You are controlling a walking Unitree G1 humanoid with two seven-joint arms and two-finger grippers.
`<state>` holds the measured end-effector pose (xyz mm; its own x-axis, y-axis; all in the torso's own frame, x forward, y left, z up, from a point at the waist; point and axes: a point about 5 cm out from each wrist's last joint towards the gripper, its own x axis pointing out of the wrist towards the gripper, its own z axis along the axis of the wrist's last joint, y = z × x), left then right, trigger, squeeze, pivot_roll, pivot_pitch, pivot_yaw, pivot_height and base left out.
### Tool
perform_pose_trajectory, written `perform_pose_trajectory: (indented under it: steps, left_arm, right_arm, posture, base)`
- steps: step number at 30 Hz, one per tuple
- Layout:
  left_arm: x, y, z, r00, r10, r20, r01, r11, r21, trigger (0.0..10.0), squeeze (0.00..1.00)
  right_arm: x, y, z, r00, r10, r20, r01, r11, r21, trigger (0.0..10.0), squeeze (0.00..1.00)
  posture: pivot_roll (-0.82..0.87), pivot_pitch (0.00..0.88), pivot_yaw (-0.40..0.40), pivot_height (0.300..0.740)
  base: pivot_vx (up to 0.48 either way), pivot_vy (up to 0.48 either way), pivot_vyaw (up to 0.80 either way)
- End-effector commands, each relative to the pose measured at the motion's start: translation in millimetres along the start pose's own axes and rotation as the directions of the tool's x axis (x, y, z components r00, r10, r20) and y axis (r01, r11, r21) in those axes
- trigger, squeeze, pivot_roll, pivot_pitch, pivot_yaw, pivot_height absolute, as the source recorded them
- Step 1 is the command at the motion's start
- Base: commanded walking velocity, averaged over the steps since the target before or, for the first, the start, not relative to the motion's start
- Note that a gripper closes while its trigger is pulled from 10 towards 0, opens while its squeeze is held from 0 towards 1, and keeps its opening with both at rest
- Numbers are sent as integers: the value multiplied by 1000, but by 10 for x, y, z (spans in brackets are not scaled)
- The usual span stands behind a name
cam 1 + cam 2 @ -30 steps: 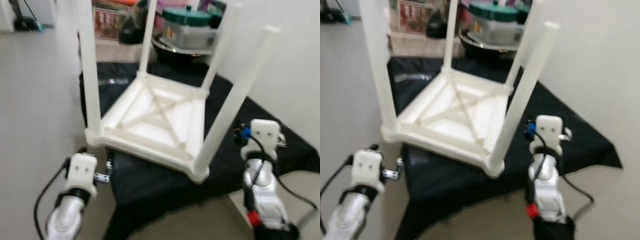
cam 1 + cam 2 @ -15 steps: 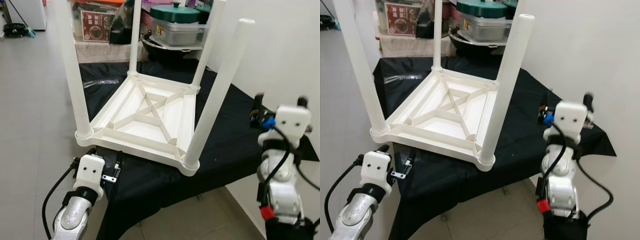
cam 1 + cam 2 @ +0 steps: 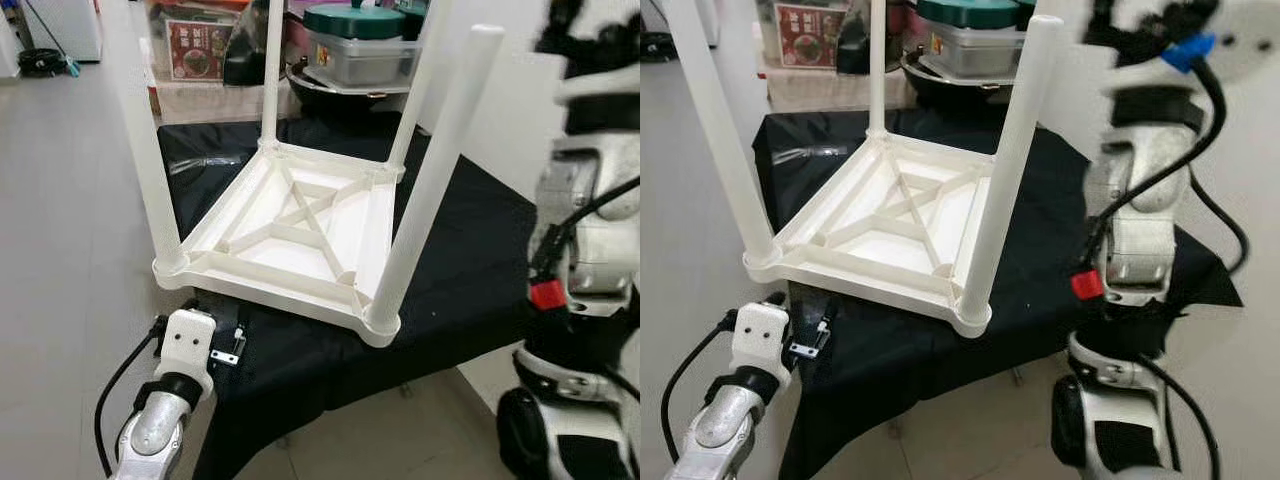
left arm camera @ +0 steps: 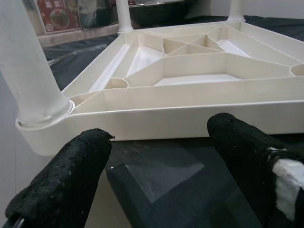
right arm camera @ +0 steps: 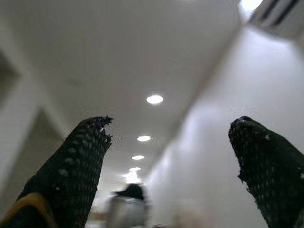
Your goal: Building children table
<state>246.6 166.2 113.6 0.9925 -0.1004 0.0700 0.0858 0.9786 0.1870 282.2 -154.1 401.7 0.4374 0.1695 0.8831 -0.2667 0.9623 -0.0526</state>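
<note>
A white children's table (image 3: 300, 230) lies upside down on a black cloth (image 3: 470, 260), its four legs pointing up; the nearest leg (image 3: 430, 180) stands at the front right corner. My left gripper (image 4: 161, 175) is open just below and in front of the table's front left corner, its fingers (image 4: 66, 180) level with the rim and not touching it. It also shows low at the cloth's edge (image 3: 232, 335). My right arm (image 3: 590, 230) is raised high beside the table's right side. My right gripper (image 5: 171, 156) is open, holds nothing, and points at the ceiling.
Behind the table stand a wok, a green-lidded pot (image 3: 365, 50) and boxes (image 3: 195, 50). A white wall (image 3: 510, 100) runs along the right. Grey floor (image 3: 70, 250) lies to the left and in front of the cloth.
My right arm has swung up from beside the table's right edge to high above it. The left gripper has stayed under the front left corner. The camera has shifted a little.
</note>
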Motion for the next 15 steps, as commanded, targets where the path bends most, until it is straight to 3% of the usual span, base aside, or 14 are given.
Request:
perform_pose_trajectory:
  steps: [1,8,15]
  left_arm:
    - [6,-27,-19,1000,-6,-2,6,1000,0,10000,0]
    - [13,-24,-32,1000,-6,-4,6,1000,2,10000,0]
    - [18,-37,-39,1000,-10,-3,10,1000,2,10000,0]
  right_arm:
    - [-30,101,-32,994,105,-30,-102,992,74,10000,0]
    - [-66,173,-43,975,218,-50,-214,974,71,10000,0]
    - [-199,86,-161,978,161,-134,-167,985,-33,10000,0]
  posture:
    - [46,0,-137,740]
    - [42,0,-133,740]
    - [41,0,-134,740]
  base:
    - [0,0,0]
    - [0,0,0]
    - [0,0,0]
